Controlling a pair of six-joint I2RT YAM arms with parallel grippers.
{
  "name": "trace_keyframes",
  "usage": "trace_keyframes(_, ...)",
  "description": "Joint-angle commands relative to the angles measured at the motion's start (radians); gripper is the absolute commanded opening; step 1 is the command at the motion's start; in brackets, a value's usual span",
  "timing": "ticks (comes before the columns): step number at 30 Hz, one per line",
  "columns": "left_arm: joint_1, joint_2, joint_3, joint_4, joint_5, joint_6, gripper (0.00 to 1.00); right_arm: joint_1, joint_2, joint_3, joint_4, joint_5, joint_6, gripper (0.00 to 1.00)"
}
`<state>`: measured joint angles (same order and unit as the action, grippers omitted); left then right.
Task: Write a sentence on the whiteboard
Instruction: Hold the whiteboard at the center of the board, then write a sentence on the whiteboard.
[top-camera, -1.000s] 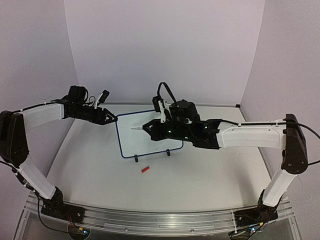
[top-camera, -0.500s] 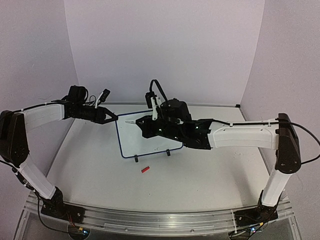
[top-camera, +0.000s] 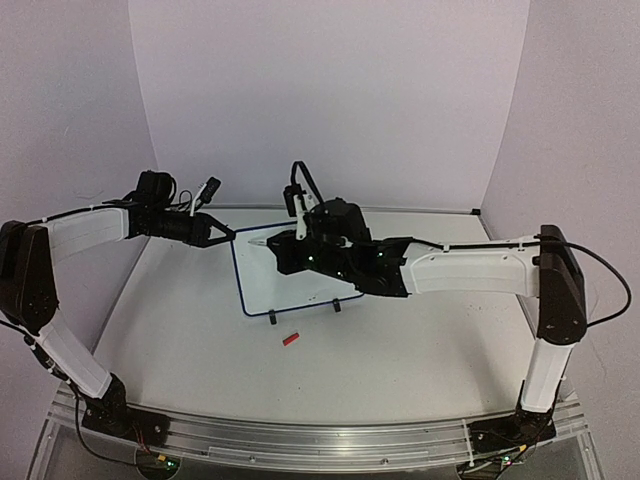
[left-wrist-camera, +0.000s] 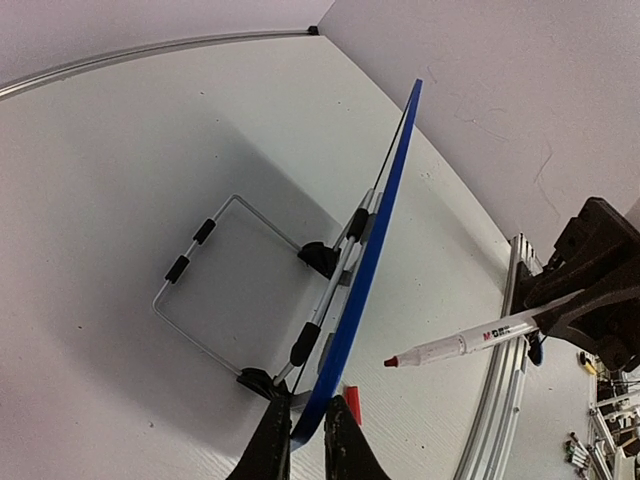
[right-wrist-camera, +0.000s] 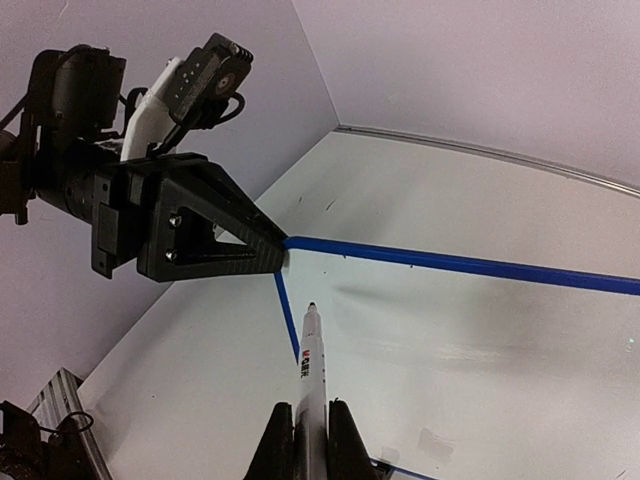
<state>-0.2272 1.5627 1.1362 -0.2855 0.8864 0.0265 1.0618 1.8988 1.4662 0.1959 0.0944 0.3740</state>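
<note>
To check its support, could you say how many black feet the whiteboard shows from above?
2: one foot by the whiteboard's near-left corner, the other foot further right; none seems hidden.

Only 1 bit of text can be read: red print on the white barrel of the marker (left-wrist-camera: 470, 342), approx. "M DER", 1st letters unclear, seen in the left wrist view. The marker is in my right gripper, with its tip over the whiteboard (left-wrist-camera: 372, 235). In the right wrist view the same print is too small to read.
</note>
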Motion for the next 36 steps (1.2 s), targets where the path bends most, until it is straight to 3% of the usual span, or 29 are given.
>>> trace_keyframes(1, -0.004, -0.032, -0.010, 0.033, 0.015, 0.023, 0.10, 0.004, 0.027, 0.057, 0.042, 0.017, -0.009, 0.00)
trace_keyframes(12, -0.005, -0.046, -0.020, 0.029, -0.002, 0.052, 0.00, 0.005, 0.068, 0.104, 0.042, 0.011, -0.017, 0.00)
trace_keyframes(36, -0.008, -0.075, -0.034, 0.022, -0.023, 0.097, 0.00, 0.004, 0.095, 0.115, 0.031, 0.016, -0.015, 0.00)
